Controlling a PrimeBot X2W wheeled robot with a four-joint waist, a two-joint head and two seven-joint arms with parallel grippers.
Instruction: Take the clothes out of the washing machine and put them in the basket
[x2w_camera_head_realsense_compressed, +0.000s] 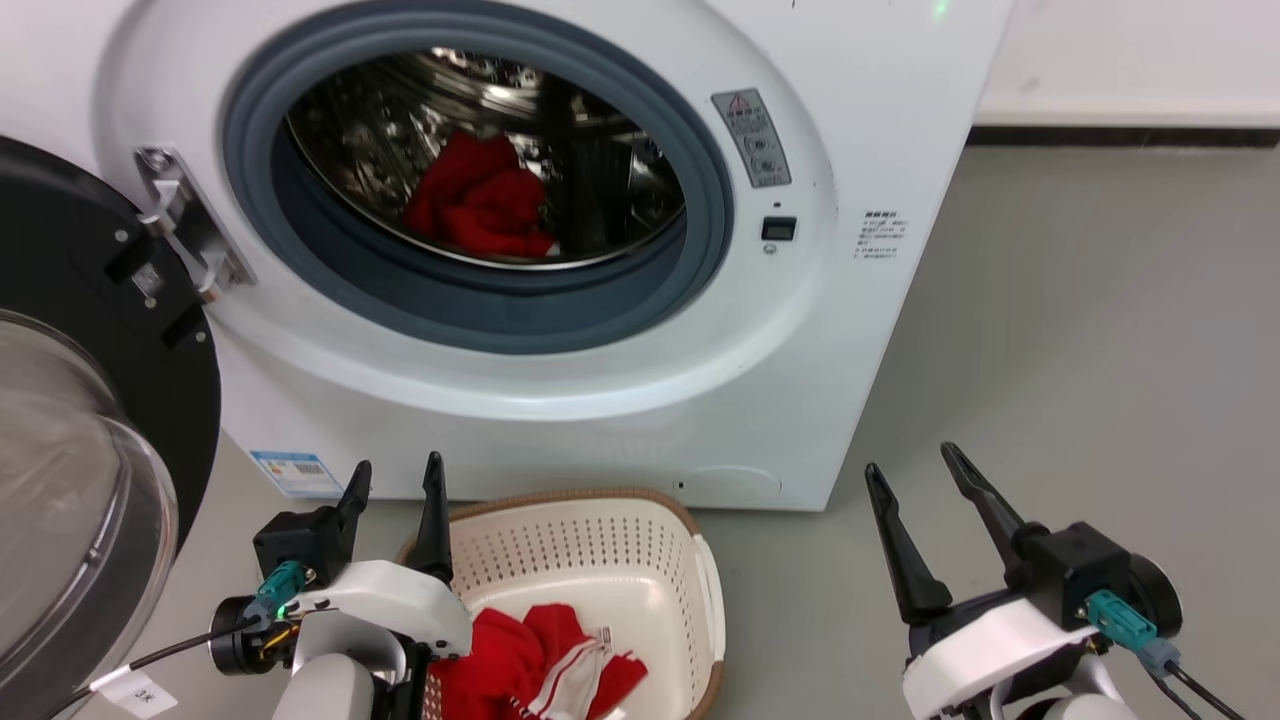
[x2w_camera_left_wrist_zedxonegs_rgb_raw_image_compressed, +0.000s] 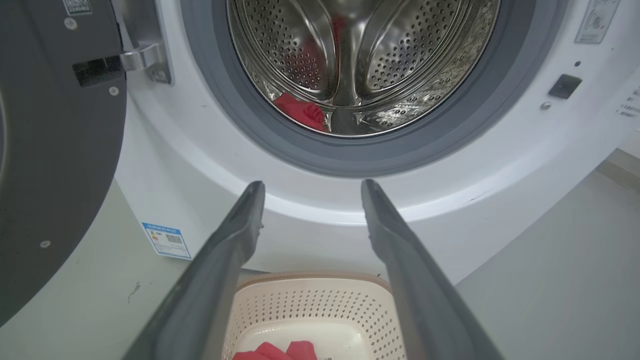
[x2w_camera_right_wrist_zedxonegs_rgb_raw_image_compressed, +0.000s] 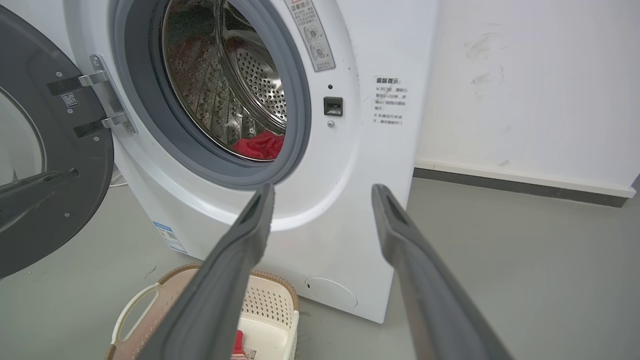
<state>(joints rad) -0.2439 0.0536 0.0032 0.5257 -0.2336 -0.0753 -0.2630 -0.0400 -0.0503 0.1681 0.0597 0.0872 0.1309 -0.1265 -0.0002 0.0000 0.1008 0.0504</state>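
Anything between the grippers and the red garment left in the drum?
Nothing visible. The black-framed glass door is swung open leftward, leaving the grey-rimmed porthole unobstructed to the red fabric garment inside the steel drum. Left gripper and right gripper are open and empty.

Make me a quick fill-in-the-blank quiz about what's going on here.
1. The washing machine has its door ____.
2. Some clothes lie inside its ____.
3. The basket stands on the ____.
4. The left gripper and right gripper each hold ____.
Answers: open; drum; floor; nothing.
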